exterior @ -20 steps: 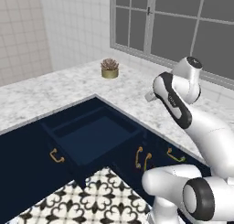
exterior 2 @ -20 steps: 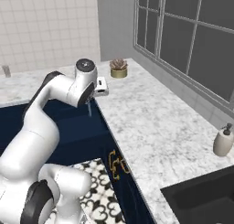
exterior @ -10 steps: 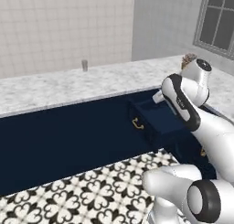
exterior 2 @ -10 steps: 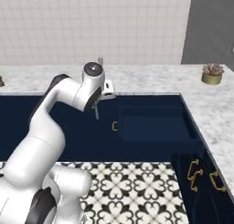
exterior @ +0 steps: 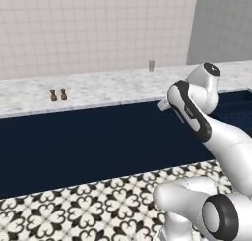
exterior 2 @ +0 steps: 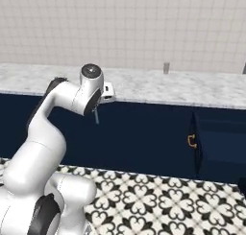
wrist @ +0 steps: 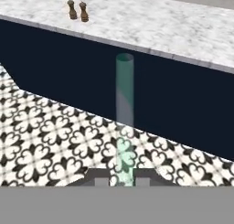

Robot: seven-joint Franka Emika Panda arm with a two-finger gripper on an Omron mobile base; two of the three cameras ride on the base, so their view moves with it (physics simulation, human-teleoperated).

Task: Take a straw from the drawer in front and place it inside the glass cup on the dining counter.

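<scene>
Fingers are clenched on the straw, a pale greenish translucent stick that rises straight out from between the two dark tips in the hand view. In the right base view the gripper hangs below the white hand, in front of the navy face of the dining counter and lower than its marble top, with the straw showing as a thin sliver under it. The glass cup stands well beyond the fingers, near the far edge of the slab by the tiled wall, and off to one side of them.

The grip takes the straw only at its very end, so I judge a quick swing could tilt it or let it slip between the pads. Since the straw looks slightly taller than the cup and the mouth is narrow, a tip arriving off-centre could catch the rim and knock the cup over.

The counter edge lies between the fingers and the cup, so the hand must rise over it first. Two small brown shakers stand on the marble away from the cup, off the direct line. The drawer stands pulled out, far to the side
</scene>
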